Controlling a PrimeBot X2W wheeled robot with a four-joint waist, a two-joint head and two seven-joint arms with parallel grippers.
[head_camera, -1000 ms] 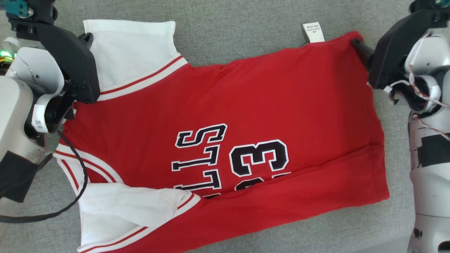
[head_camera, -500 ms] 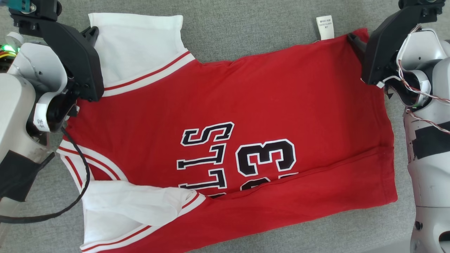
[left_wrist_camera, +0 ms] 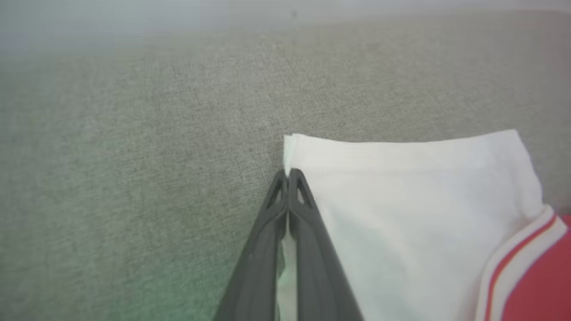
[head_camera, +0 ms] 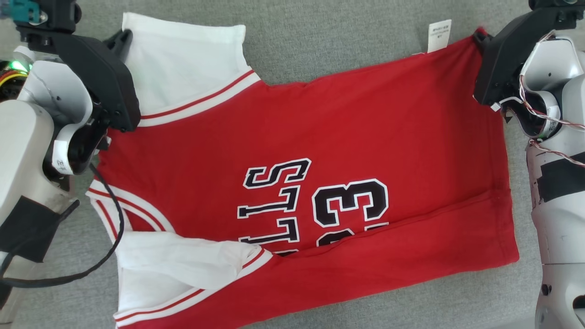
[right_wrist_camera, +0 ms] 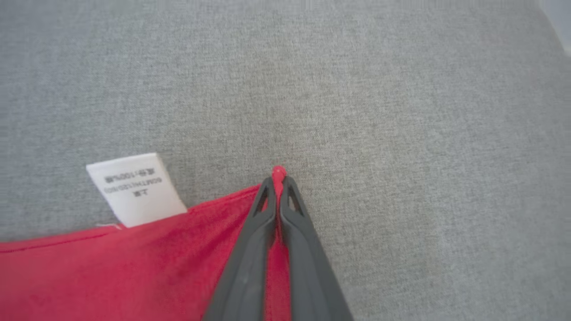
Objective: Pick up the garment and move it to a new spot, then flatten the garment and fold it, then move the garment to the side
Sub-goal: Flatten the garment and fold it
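Garment (head_camera: 320,151) spread across the grey cloth surface (head_camera: 320,41), near edge folded over. Left gripper (left_wrist_camera: 287,174) pinches the white sleeve corner (left_wrist_camera: 295,151), right gripper (right_wrist_camera: 277,179) the red hem corner (right_wrist_camera: 278,171) — best lifted together, far edge held taut.

Red jersey (head_camera: 329,137) with white sleeves, lying spread, lower edge folded over
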